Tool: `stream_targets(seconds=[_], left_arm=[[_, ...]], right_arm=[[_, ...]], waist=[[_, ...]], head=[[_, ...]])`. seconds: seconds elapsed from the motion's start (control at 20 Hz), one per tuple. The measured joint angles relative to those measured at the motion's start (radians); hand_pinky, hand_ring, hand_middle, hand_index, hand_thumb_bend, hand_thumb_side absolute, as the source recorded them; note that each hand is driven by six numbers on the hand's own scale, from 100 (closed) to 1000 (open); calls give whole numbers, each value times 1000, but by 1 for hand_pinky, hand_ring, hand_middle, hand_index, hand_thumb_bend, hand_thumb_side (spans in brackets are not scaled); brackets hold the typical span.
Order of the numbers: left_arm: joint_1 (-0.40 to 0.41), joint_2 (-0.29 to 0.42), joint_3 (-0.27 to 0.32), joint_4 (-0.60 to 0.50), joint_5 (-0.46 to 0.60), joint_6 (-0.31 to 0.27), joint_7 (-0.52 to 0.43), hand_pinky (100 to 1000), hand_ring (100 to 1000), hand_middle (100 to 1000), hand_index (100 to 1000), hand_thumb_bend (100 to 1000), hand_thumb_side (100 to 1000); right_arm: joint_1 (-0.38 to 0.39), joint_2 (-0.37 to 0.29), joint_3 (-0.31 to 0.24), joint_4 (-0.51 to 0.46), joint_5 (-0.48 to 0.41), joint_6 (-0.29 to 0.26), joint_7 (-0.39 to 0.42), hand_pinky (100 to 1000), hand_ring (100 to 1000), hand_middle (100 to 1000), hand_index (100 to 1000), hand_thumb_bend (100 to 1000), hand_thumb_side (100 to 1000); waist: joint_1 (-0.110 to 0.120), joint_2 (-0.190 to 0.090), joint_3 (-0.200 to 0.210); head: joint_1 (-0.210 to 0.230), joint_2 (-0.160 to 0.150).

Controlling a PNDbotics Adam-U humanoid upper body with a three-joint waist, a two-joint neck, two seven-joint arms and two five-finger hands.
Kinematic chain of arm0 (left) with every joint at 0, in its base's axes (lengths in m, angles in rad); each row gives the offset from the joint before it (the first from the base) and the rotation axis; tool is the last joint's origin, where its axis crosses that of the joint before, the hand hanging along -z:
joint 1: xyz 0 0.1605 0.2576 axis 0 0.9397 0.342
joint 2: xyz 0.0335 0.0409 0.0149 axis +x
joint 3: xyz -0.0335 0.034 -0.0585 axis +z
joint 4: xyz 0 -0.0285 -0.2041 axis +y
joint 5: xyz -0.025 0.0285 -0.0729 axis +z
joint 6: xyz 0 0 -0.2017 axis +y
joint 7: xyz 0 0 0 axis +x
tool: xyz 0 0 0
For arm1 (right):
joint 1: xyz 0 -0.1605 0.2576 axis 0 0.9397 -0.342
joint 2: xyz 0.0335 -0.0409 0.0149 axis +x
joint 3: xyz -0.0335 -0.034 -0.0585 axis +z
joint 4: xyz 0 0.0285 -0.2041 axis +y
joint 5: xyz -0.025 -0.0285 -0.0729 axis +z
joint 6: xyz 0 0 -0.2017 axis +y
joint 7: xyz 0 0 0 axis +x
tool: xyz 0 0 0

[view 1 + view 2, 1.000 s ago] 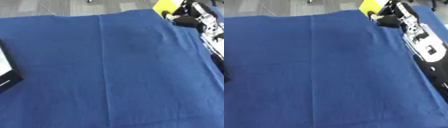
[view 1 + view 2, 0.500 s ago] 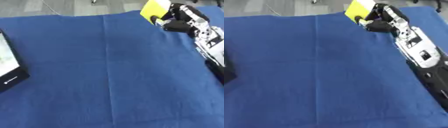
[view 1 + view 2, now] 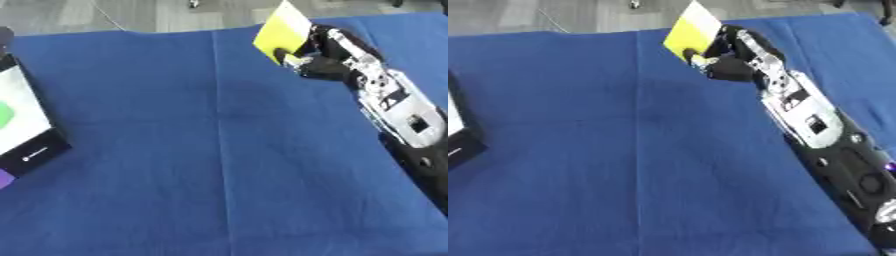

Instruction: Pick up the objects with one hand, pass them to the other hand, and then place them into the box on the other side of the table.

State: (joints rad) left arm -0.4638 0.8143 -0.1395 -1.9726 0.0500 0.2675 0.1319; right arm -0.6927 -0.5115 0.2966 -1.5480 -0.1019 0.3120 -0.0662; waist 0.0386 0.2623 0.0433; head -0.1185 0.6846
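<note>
My right hand (image 3: 322,59) reaches in from the right, over the far part of the blue table. Its fingers and thumb pinch a thick yellow and white block, which is held tilted above the cloth near the back edge. The same yellow object (image 3: 691,30) shows in the right eye view. A box (image 3: 19,125) with a black rim and white inside stands at the table's left edge; something green and something purple show in or beside it. Only a dark fingertip of my left hand shows, at the left edge above the box.
A blue cloth (image 3: 219,150) with a lengthwise crease covers the table. Grey floor lies beyond the far edge. My right forearm (image 3: 815,130) stretches along the right side of the table.
My right hand has carried the yellow object leftward and further over the table. The views have also shifted, bringing more of the box into sight at the left.
</note>
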Motion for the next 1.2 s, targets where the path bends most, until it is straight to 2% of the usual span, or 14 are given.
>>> stream_targets(seconds=[0.3,0.5,0.65,1.0,1.2], left_arm=[[-78,102,-84,-13,-38,-60,-115,723,686,676,767,567,491],[-115,198,-136,-13,-33,-79,-195,724,692,683,769,568,495],[-152,244,-176,-16,-27,-94,-250,721,692,683,768,566,491],[-284,246,-251,-18,-27,-139,-324,718,691,681,765,571,484],[-379,195,-287,-19,-28,-138,-363,722,701,693,772,575,486]], right_arm=[[2,51,17,25,38,-27,6,720,727,501,568,100,308],[5,56,28,27,47,-43,20,719,725,500,567,100,305],[7,59,35,27,50,-49,27,719,725,500,566,100,302],[26,73,51,26,54,-72,43,718,723,499,565,100,297],[34,82,64,17,66,-83,51,719,723,499,565,100,294]], waist=[[4,-9,-2],[9,-9,-5],[11,-9,-8],[18,-9,-8],[18,-12,0]], head=[[3,9],[4,9],[7,9],[11,17],[11,25]])
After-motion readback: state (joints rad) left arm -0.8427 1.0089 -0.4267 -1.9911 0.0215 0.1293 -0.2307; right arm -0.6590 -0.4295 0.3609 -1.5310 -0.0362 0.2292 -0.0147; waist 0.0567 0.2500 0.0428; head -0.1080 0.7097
